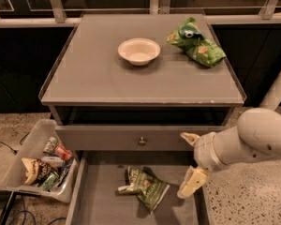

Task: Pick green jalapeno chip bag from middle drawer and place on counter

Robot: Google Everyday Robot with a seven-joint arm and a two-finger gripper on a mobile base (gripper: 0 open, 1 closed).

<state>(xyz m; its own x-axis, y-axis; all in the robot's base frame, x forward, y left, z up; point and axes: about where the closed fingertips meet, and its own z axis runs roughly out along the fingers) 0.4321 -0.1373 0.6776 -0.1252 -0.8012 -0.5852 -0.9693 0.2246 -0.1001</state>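
Observation:
The green jalapeno chip bag [145,190] lies crumpled on the floor of the open middle drawer [103,191], near its centre. My gripper [190,163] hangs open over the drawer's right side, to the right of the bag and above it, not touching it. One pale finger [190,138] points toward the drawer front, the other finger [192,183] hangs lower near the right wall. The counter [98,74] is the grey cabinet top above.
On the counter stand a white bowl [139,51] and a brighter green bag [195,43] at the back right. A drawer front with a round knob [141,141] sits above the open drawer. A bin of snacks [41,162] stands on the floor at left.

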